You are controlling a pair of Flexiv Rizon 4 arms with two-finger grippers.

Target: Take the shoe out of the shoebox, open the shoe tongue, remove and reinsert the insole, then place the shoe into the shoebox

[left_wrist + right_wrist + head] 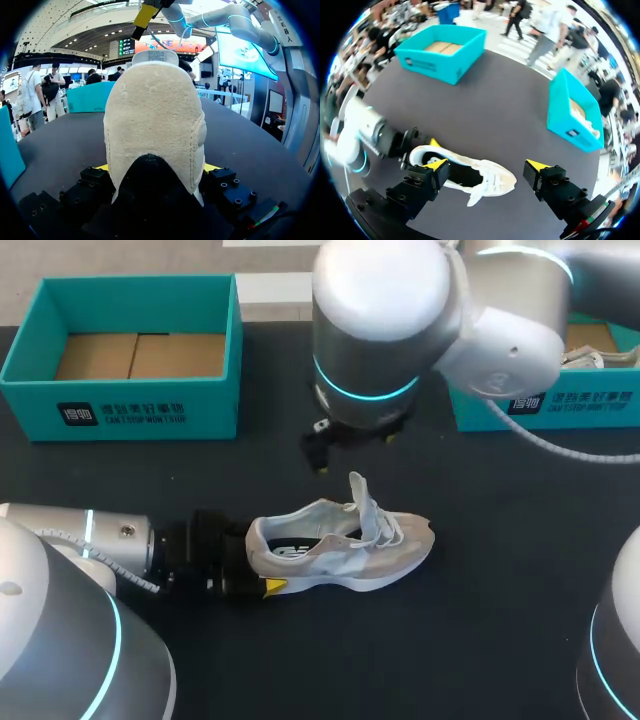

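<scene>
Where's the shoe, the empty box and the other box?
shoe [345,558]: head view, its side.
empty box [150,388]: head view, front wall.
other box [567,115]: right wrist view, side wall.

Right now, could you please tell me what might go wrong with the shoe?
The left claw pinches the shoe by its heel alone, so it could twist or slip if tugged. The open right claw hangs above the raised tongue and loose laces, which might snag on it.

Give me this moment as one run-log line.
shoe: on table, sole down | left gripper: shut on heel | right gripper: open, above shoe
</scene>
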